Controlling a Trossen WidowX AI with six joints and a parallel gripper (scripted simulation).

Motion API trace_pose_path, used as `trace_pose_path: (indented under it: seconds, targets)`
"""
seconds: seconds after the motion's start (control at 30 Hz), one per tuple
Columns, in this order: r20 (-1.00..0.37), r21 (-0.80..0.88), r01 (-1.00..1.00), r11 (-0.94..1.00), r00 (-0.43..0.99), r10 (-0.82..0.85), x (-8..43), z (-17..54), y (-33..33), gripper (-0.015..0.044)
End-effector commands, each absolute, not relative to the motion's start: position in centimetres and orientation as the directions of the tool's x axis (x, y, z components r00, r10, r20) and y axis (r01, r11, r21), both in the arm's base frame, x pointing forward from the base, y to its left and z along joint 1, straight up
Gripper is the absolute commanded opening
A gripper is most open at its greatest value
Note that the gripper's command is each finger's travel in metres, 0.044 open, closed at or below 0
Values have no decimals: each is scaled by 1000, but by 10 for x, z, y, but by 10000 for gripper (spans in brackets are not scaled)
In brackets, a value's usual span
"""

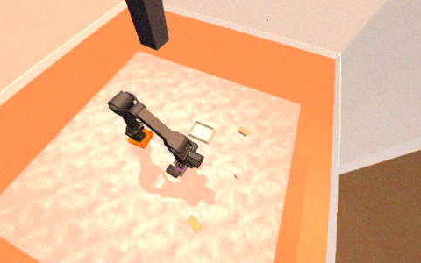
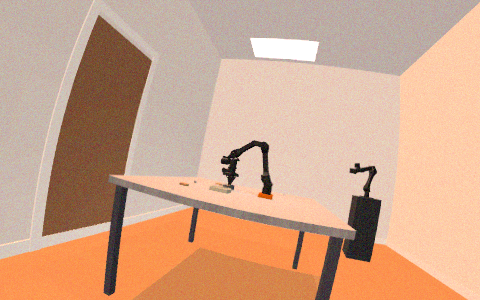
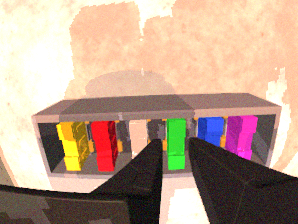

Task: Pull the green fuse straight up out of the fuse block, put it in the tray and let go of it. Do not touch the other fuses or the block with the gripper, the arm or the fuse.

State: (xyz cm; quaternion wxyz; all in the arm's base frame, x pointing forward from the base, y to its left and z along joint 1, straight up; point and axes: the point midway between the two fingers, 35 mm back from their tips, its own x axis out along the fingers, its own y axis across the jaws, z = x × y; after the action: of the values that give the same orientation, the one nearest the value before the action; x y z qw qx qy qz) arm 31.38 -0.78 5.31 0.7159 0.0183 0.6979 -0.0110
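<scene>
Item: green fuse [image 3: 176, 143]. Location: seated upright in its slot in the fuse block [image 3: 160, 104], just right of centre in the wrist frame. To its left are a red fuse [image 3: 103, 143] and a yellow fuse [image 3: 69, 144]; to its right are a blue fuse [image 3: 212, 129] and a magenta fuse [image 3: 242, 135].

Item: gripper [image 3: 174, 140]. The fingers stand a narrow way apart and hold nothing. Their tips frame the green fuse from the lower edge of the wrist frame. I judge them to be above it rather than on it.

Handling, as I judge it: a small, rigid, light piece with smooth faces, likely a snug fit in the slot. I would take it by the upper part that stands proud of the block, on its two flat sides. The pull must be plumb, since the neighbouring slots sit close.

Item: tray [image 1: 201, 131]. A pale square on the counter [image 1: 87, 206], near the centre of the top frame and apart from the arm [image 1: 153, 124].

Hidden or unclear:
- The fuse's lower end is inside the block.
- I cannot tell what fills the dark slot just left of the green fuse.
- In the top frame the wrist covers the block.
- In the exterior frame everything is too small for me to read any gap.
- Two tan scraps [image 1: 243, 131] on the counter remain unidentified.
</scene>
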Motion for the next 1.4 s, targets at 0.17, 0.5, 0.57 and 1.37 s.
trace_pose_path:
  seconds: [0.17,0.5,0.57,1.37]
  targets:
    - [-1000,4,37,999,23,4,313,48,-9,74]
    - [-1000,11,41,999,23,10,313,48,-8,21]
    - [-1000,11,41,999,23,10,313,48,-8,7]
    - [-1000,9,40,999,23,8,314,58,-8,0]
